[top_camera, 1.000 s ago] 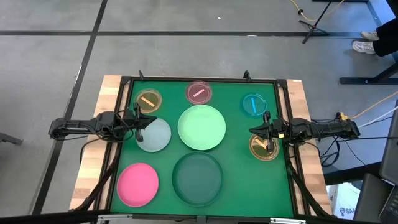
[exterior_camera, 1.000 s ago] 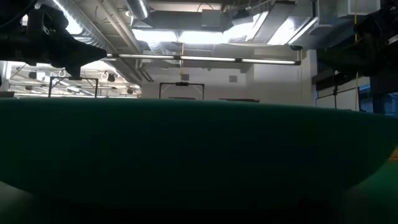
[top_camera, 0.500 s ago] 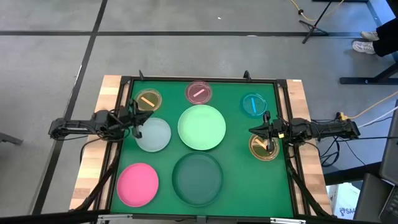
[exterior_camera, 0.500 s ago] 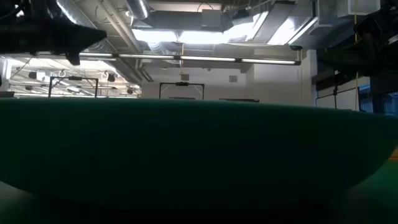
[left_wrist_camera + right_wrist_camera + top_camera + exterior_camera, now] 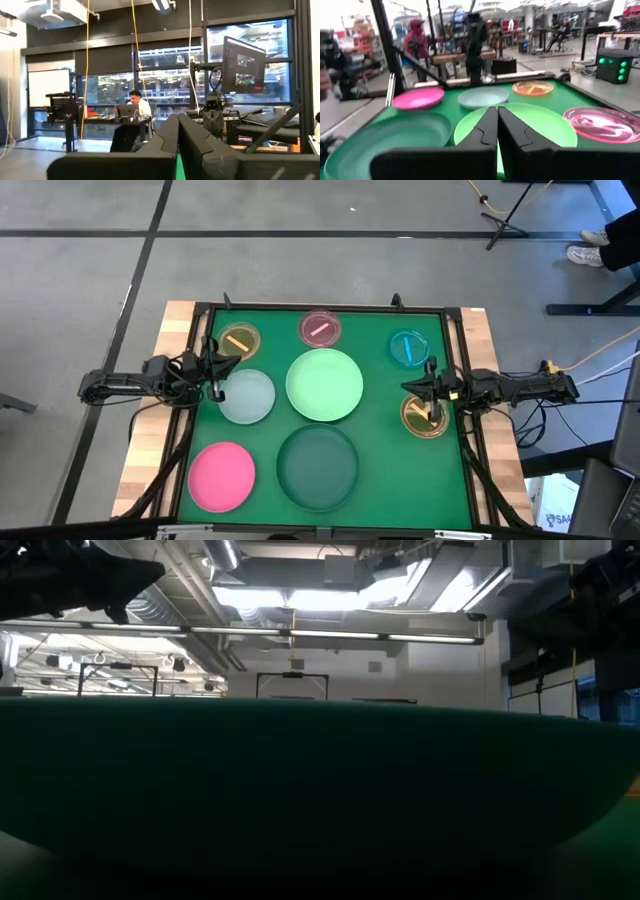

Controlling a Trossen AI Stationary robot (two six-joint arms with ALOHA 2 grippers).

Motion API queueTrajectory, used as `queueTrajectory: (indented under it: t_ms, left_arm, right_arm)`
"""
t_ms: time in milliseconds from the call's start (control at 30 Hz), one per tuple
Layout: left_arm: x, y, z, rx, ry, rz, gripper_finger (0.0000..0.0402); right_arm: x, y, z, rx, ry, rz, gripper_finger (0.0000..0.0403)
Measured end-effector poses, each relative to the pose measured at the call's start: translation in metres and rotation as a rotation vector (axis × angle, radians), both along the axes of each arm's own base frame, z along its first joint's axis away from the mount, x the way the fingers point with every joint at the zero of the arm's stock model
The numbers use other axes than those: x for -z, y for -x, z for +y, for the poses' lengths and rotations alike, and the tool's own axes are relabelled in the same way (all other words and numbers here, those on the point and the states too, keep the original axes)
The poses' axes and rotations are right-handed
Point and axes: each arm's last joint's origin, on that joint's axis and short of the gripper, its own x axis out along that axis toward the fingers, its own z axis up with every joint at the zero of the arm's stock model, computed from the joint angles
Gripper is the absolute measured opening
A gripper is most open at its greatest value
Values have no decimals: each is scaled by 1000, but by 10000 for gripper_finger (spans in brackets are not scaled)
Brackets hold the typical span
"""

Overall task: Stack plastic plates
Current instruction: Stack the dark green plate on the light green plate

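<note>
In the high view several round plates lie flat on the green mat: light green, dark green, hot pink, pale blue-white, and small amber, pink, cyan and yellow ones. My left gripper is shut and raised by the pale plate's left edge; its wrist view looks level into the room. My right gripper is shut, between the light green and yellow plates, pointing at the light green plate.
A black frame borders the mat, with wooden table strips outside it. The dark green plate's rim fills the low view. People sit in the room beyond. Bare mat shows between the dark green and yellow plates.
My left gripper has risen by the pale blue-white plate's left edge. The plates have stayed where they were.
</note>
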Motion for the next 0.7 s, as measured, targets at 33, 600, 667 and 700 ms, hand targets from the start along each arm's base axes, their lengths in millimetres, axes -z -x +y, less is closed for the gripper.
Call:
queueTrajectory:
  t_ms: [33,600,667,700]
  left_arm:
    - [0,0,0,-2,-4,-2,1]
    - [-7,3,-1,-47,-175,-38,1]
    - [-7,3,-1,-41,-169,-40,1]
    - [-7,3,-1,-41,-168,-40,1]
  right_arm:
    - [-1,0,0,7,-10,-11,1]
    - [-26,-44,6,-3,-18,133,1]
    - [-34,-52,8,-60,-24,146,1]
    - [-39,-57,10,-79,-30,152,1]
